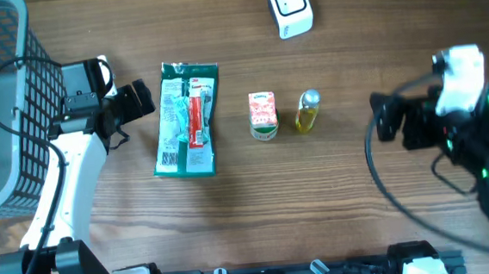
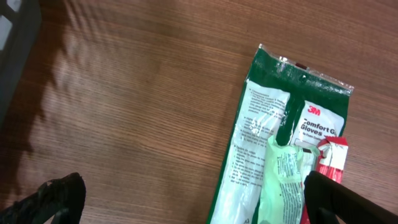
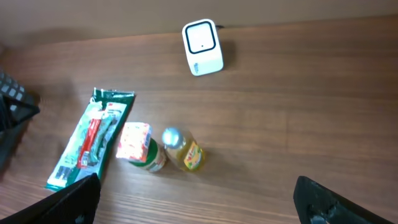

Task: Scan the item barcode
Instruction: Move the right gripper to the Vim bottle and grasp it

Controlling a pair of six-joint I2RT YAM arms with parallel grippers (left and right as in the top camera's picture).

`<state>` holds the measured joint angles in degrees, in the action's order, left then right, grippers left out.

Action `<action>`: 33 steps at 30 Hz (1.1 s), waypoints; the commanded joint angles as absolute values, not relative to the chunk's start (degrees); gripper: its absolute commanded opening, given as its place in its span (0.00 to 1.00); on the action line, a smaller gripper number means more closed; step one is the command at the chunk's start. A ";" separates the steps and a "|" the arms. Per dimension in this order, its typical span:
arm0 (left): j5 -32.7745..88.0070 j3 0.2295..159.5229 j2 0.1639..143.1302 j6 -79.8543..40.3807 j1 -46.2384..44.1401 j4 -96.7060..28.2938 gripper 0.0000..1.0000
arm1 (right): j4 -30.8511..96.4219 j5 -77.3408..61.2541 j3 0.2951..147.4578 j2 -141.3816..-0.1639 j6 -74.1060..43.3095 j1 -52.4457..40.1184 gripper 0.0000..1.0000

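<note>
Glove pack (image 1: 186,119) is laid flat on table (image 1: 301,202), printed side up. Carton (image 1: 263,116) and bottle (image 1: 307,112) are set just beside each other, between the pack and the right arm. Scanner (image 1: 290,7) is placed at the far edge, well apart from all three. Left gripper (image 1: 144,99) is held just beside the pack's far corner, jaws wide apart, nothing gripped. Right gripper (image 1: 379,117) is moving toward the bottle, jaws spread, empty. Basket (image 1: 1,111) is seen beside the left arm.
</note>
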<state>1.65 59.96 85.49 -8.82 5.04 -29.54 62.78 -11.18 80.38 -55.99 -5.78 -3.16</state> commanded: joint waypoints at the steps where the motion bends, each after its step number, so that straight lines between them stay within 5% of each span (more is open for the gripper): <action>1: 2.55 60.38 85.54 -7.70 5.37 -29.41 1.00 | 65.58 -17.89 81.62 -61.49 -5.91 -2.94 1.00; 8: 2.55 60.38 85.54 -7.70 5.37 -29.41 1.00 | 65.73 -17.23 82.74 -74.98 -14.63 -4.89 0.87; 12: 2.55 60.38 85.54 -7.70 5.37 -29.41 1.00 | 73.47 -12.27 90.87 -85.84 -18.61 -9.52 0.88; 22: 2.55 60.38 85.54 -7.70 5.37 -29.41 1.00 | 70.00 -6.22 91.42 -100.01 -26.13 -17.80 0.96; 33: 2.55 60.38 85.54 -7.70 5.37 -29.41 1.00 | 66.15 -0.03 89.14 -106.59 -31.48 -20.78 0.90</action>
<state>1.67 59.96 85.49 -8.82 5.04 -29.56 66.89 -1.45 90.39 -105.01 -29.04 -20.58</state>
